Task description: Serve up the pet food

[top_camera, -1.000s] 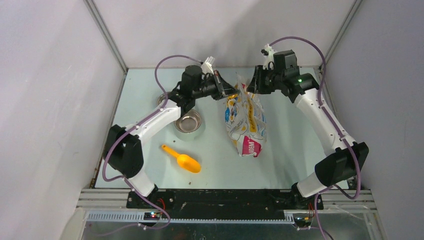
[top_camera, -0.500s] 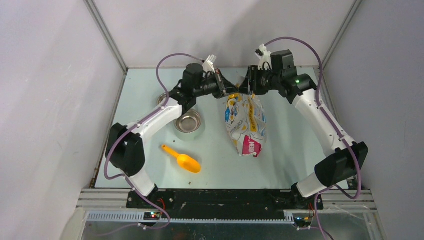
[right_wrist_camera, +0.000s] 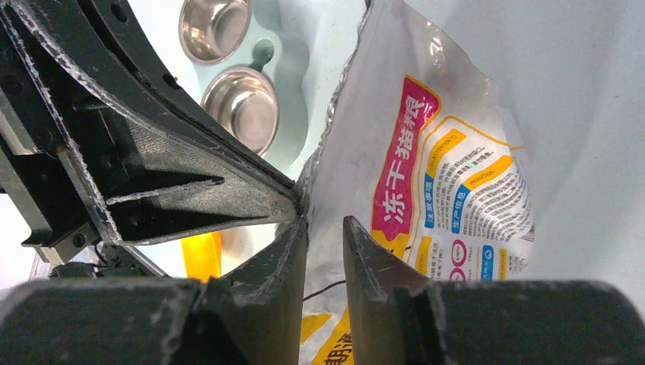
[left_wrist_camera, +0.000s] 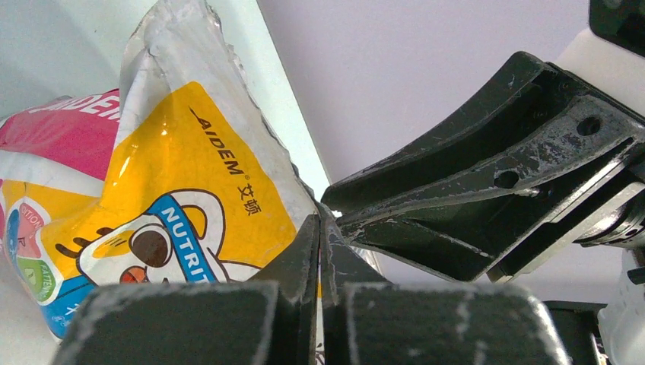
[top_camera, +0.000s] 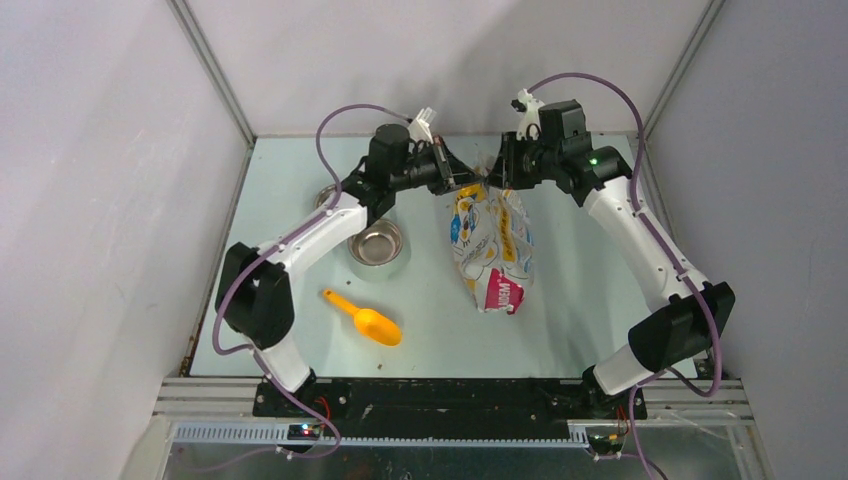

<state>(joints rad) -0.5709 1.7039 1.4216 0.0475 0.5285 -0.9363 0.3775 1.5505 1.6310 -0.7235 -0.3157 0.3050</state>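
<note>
1. Where both arms meet over the far end of the tabletop, the left end effector and right end effector flank the top of the bag; the pet food itself is hidden from view.
2. Left wrist: its fingers are together, pinching the bag's edge.
3. Right wrist: its fingers stand apart, with bag film between them.

Bag white, yellow, pink, cartoon print; scoop orange; 2 bowls silver; table pale mint.
</note>
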